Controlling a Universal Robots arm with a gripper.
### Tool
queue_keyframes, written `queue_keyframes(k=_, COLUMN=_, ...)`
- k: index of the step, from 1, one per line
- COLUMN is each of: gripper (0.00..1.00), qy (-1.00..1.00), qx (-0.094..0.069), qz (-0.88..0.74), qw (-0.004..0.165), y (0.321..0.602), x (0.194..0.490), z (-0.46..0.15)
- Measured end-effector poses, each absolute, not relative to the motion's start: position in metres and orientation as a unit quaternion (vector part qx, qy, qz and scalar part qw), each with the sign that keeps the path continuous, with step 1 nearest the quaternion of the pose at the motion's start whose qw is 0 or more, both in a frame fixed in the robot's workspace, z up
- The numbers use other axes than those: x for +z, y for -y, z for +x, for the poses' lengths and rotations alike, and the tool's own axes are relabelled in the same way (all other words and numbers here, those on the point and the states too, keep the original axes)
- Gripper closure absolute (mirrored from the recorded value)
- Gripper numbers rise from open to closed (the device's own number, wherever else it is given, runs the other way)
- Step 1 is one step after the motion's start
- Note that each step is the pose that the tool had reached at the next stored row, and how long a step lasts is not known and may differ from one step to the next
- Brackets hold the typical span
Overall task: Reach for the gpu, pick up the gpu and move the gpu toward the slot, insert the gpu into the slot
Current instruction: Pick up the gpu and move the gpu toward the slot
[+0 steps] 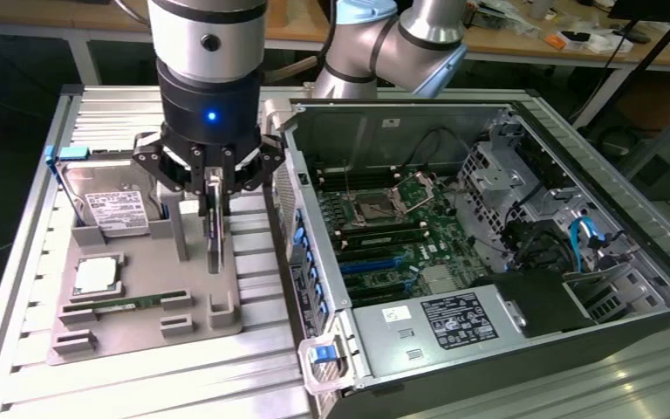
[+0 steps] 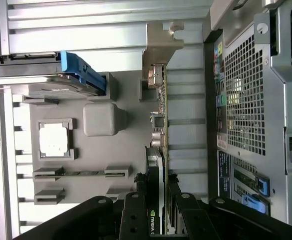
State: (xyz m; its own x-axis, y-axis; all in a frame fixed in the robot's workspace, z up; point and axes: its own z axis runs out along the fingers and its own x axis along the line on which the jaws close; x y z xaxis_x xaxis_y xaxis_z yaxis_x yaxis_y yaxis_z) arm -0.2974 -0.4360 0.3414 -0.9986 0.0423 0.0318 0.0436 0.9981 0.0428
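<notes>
On ext view's left, hard drive (image 1: 114, 208) sits in gray fixture tray (image 1: 137, 336). Next I see gripper (image 1: 216, 196) clamped on gpu (image 1: 215, 240), card upright above tray. Blue slot (image 1: 368, 262) further right, inside open PC case (image 1: 544, 358).
</notes>
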Motion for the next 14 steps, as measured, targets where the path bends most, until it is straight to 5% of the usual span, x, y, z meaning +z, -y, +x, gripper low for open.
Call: queue_keyframes(k=14, gripper=0.73, qy=0.999, qx=-0.022, qz=-0.021, qw=0.014, y=0.436, x=0.380, z=-0.297)
